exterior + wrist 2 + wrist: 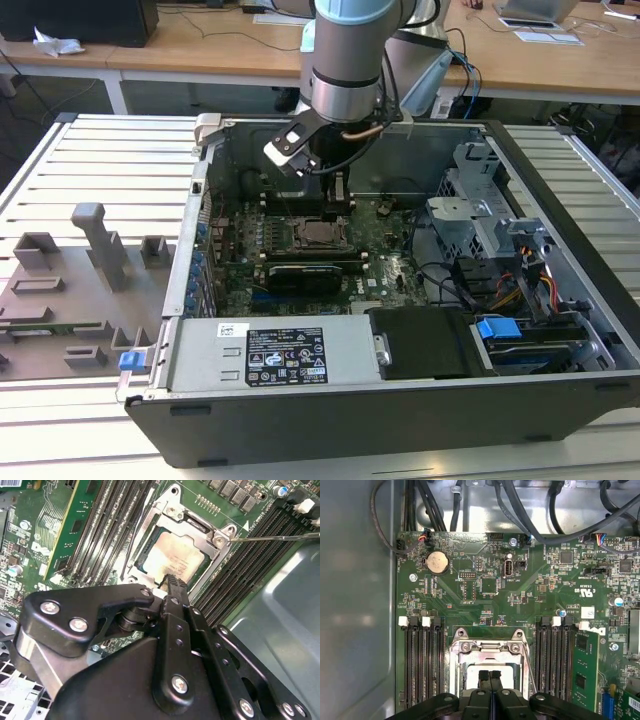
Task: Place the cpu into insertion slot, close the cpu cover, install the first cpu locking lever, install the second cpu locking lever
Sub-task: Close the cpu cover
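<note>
Arm reaches straight down into the open computer case [400, 415], so the gripper [338, 203] meets the motherboard [485, 587] from above, between the two banks of memory slots [420, 665]. Fingers are pressed together with nothing between them, which reads as a pushing pose, not a grasp. In both wrist views the closed tips hang right over the socket. The cpu [167, 555] already lies flat in the insertion slot [131, 571], silver top showing, directly under and just ahead of the fingertips [484, 676]. Can't tell whether the tips touch the chip or its frame. The cpu cover [490, 652] looks folded down around the chip, its window framing the metal top. One thin wire locking lever [275, 536] runs out free from the socket corner across the memory slots and isn't tucked under any hook I can see, so my call is seating and cover done, latching not done. Gripper sits at the socket edge opposite the free lever's hinged end, which fits lever work.
</note>
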Motion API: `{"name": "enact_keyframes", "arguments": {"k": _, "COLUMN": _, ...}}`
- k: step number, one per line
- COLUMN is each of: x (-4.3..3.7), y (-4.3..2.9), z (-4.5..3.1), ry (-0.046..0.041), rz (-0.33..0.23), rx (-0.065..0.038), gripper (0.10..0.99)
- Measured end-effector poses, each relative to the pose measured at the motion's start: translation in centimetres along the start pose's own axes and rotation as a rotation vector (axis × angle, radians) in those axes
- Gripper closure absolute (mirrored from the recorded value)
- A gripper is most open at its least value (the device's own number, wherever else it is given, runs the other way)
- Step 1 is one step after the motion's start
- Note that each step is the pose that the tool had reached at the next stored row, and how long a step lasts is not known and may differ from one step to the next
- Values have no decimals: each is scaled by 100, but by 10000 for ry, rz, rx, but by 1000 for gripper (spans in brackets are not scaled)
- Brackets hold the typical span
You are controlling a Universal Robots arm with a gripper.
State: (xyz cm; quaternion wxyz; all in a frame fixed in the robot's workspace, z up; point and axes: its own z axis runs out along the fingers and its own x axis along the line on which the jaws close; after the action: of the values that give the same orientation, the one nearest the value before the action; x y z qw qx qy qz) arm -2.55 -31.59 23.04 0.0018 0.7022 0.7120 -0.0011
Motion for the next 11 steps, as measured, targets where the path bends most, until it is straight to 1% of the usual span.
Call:
{"name": "enact_keyframes", "arguments": {"k": 5, "x": -1, "y": 0, "z": -22, "ry": -3, "rz": 0, "rx": 1, "gripper": 980}}
{"name": "enact_keyframes", "arguments": {"k": 9, "x": -1, "y": 0, "z": -94, "ry": -1, "rz": 0, "rx": 0, "gripper": 980}}
{"name": "enact_keyframes", "arguments": {"k": 11, "x": -1, "y": 0, "z": -153, "ry": -1, "rz": 0, "rx": 1, "gripper": 980}}
